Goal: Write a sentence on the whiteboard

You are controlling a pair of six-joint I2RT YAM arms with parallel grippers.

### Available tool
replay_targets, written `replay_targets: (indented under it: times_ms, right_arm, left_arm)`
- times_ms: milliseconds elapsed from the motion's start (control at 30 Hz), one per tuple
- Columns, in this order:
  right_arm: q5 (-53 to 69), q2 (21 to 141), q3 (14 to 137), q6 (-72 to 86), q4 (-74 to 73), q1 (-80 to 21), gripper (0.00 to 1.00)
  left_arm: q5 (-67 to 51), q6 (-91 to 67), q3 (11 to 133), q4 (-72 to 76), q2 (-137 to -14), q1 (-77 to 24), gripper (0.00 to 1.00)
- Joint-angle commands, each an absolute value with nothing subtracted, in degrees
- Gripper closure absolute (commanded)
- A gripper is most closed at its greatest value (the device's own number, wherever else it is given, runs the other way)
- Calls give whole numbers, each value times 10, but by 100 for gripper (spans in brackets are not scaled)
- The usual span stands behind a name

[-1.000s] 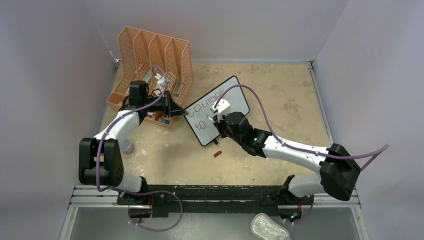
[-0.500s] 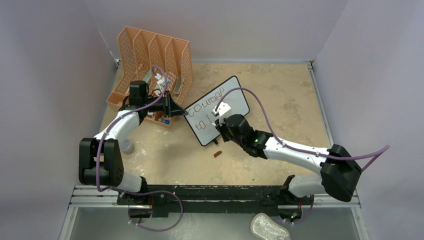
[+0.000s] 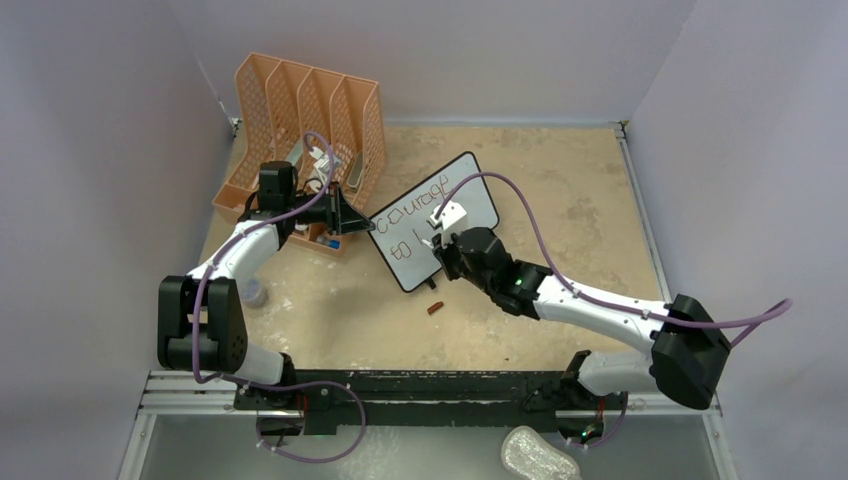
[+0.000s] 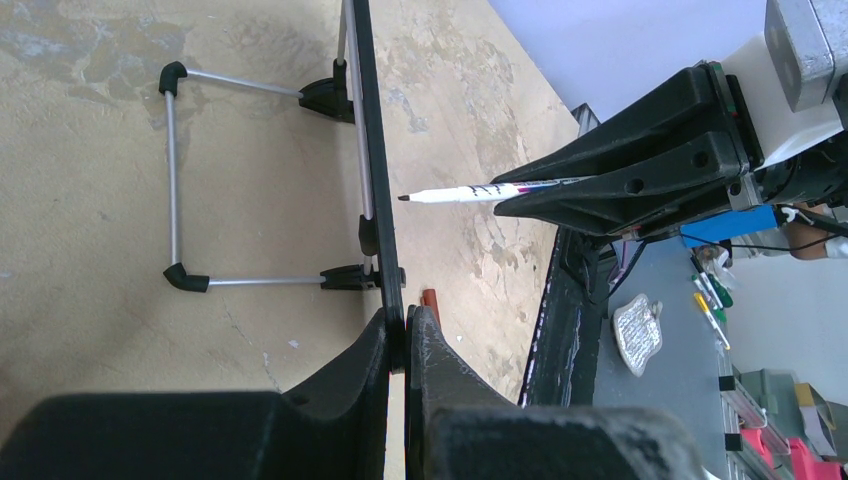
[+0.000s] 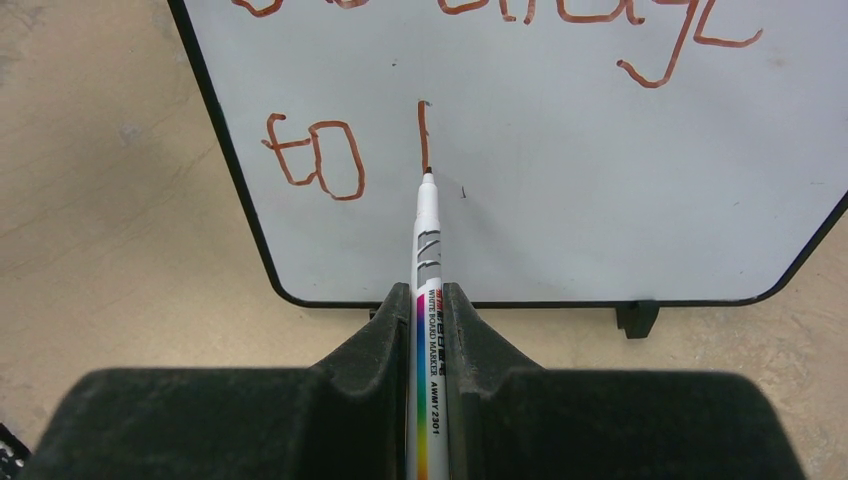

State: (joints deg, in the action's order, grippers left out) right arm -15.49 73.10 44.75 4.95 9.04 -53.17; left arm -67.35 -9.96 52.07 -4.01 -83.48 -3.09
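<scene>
Two pincers at work: the left pincer (image 4: 405, 325) is pressed tight on the whiteboard (image 5: 600, 200) edge, steadying it upright on the bench (image 3: 560, 200). The sentence (image 3: 412, 205) reads "courage to" plus one lone stroke. The right pincer (image 5: 428, 300) clamps the marker (image 5: 427, 240), tip at that stroke's foot, likely starting "be".

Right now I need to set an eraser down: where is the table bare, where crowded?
Bare: the table between the whiteboard and the right wall. Crowded: by the orange organizer, where the left gripper clamps the whiteboard's edge.
</scene>
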Motion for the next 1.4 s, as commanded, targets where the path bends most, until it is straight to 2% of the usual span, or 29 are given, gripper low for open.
replay_targets:
  times_ms: [0,1367]
  right_arm:
    - [-155,735,470,52,122,-528,100]
    - [-189,764,476,56,116,-512,100]
  left_arm:
    - [-658,-76,526,-53,-846,-40,100]
    - [-659,-76,526,-53,-846,-40,100]
